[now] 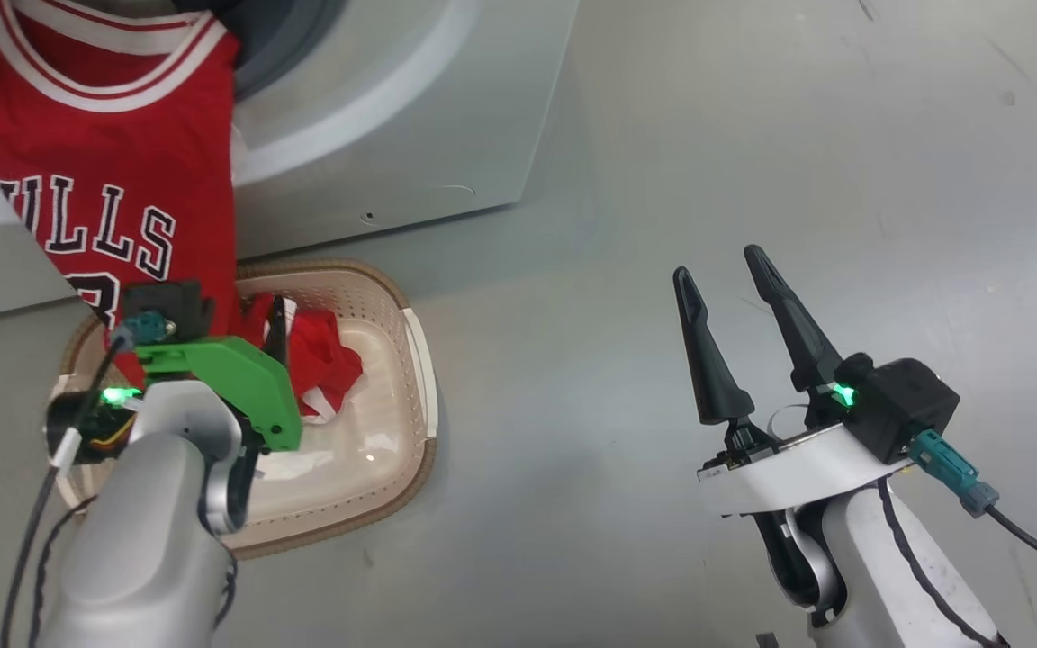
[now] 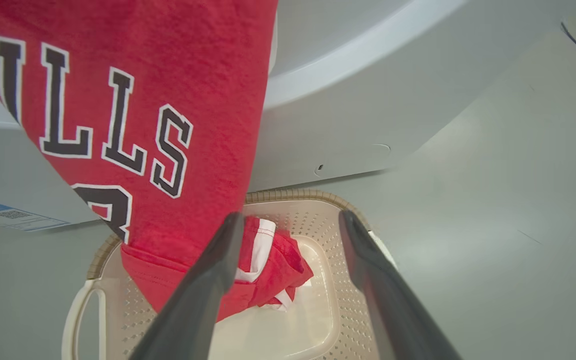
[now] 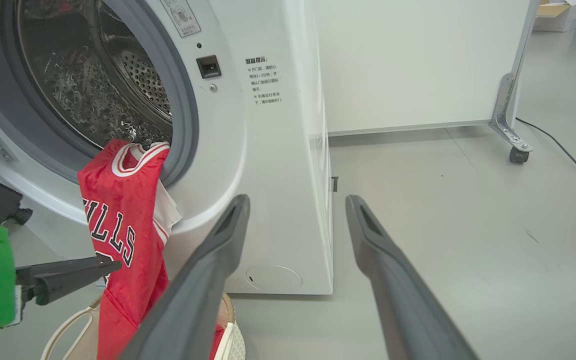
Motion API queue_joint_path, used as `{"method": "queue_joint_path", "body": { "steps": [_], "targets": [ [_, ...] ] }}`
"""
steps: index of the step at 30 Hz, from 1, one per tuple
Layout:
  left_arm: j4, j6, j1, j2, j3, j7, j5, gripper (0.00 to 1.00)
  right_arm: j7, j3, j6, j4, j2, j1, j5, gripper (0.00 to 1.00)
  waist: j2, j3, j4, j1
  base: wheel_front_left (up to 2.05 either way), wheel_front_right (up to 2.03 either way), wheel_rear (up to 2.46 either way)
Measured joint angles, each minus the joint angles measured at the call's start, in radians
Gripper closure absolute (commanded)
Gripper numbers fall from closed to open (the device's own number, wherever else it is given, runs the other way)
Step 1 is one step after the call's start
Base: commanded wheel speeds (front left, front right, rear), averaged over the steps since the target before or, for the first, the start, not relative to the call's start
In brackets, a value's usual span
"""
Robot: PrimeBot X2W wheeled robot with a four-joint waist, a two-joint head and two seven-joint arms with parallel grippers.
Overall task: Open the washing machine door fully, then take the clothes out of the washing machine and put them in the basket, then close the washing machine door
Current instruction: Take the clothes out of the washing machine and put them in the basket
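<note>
Grey floor (image 3: 468, 225), white partition (image 3: 408, 60) w/ caster (image 3: 516, 155), blk cable (image 3: 563, 149), poss. box (image 3: 560, 9)

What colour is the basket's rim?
The basket has a brown, woven-look rim; it shows best in the head view.

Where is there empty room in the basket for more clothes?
The near right half of the basket is bare, between its right rim and the red garment already inside. The far left side is crowded: the jersey hangs from the washing machine into that corner. The grey floor right of the basket is open too.
</note>
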Motion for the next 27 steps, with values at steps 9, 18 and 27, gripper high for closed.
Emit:
{"method": "queue_joint_path", "body": {
  "steps": [9, 18, 27],
  "targets": [
    [0.084, 0.008, -0.114, 0.075, 0.073, 0.045, 0.009, 0.00, 0.000, 0.025, 0.000, -0.009, 0.000, -0.062, 0.049, 0.00, 0.0000, 0.097, -0.077, 0.0000, 0.00, 0.00, 0.00],
    [0.151, 0.010, -0.208, 0.131, 0.127, 0.053, 0.016, 0.00, 0.000, 0.044, 0.005, -0.012, 0.000, -0.099, 0.079, 0.00, 0.0000, 0.175, -0.145, 0.0000, 0.00, 0.00, 0.00],
    [0.213, 0.017, -0.276, 0.165, 0.176, 0.029, 0.062, 0.00, 0.000, 0.048, 0.004, -0.012, 0.000, -0.133, 0.099, 0.00, 0.0000, 0.227, -0.185, 0.0001, 0.00, 0.00, 0.00]
  ]
}}
